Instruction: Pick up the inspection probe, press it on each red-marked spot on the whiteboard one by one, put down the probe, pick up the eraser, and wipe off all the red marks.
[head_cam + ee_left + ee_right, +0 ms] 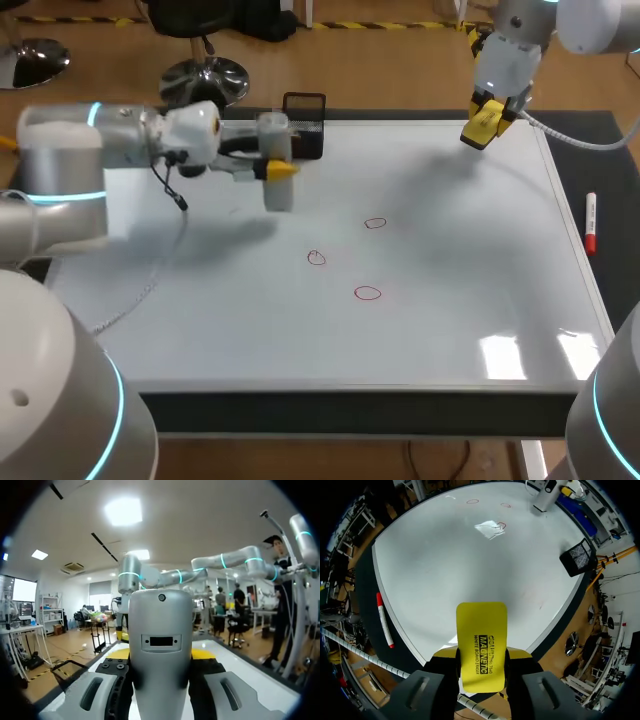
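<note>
The whiteboard [450, 300] is smooth and glossy, mirroring the ceiling lights as bright patches. The inspection probe [160, 640] has a smooth, satin silver-grey shell; I cannot tell whether it is plastic or painted metal. The eraser [481, 640] shows a matt yellow back. The holder [305, 135] is black wire mesh, the marker [590, 222] is smooth plastic, and the mat [610, 160] beneath is dark and matt.

Overhead and wrist views, shared whiteboard [450, 300]
</note>
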{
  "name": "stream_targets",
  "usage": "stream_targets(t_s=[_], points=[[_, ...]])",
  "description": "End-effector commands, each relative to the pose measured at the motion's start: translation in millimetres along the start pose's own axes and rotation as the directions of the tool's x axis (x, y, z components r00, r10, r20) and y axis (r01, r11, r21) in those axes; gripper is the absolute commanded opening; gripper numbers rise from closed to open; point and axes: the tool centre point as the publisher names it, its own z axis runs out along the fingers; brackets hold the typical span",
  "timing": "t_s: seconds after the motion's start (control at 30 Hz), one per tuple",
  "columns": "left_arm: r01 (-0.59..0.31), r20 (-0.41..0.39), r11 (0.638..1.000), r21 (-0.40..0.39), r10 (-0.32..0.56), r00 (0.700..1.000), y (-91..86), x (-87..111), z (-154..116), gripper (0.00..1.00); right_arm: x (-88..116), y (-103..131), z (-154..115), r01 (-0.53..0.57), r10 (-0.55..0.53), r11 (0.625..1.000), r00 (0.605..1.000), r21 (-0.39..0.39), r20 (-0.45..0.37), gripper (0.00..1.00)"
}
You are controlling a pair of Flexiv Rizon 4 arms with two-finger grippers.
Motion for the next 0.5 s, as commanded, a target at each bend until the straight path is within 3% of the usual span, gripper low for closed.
stream_targets(t_s=[0.03,0.5], points=[[-0.007,0.034,1.0,-0.023,0.008,0.999,-15.3,-10.5,-21,0.0,-1,-1,-1,0.002,-0.002,1.0,1.0,0.0,-0.005,0.0],[0.007,0.173,1.0,-0.023,-0.003,0.985,-15.2,-59.4,-76,0.0,-1,-1,-1,0.002,-0.002,1.0,1.0,0.0,-0.005,0.0]])
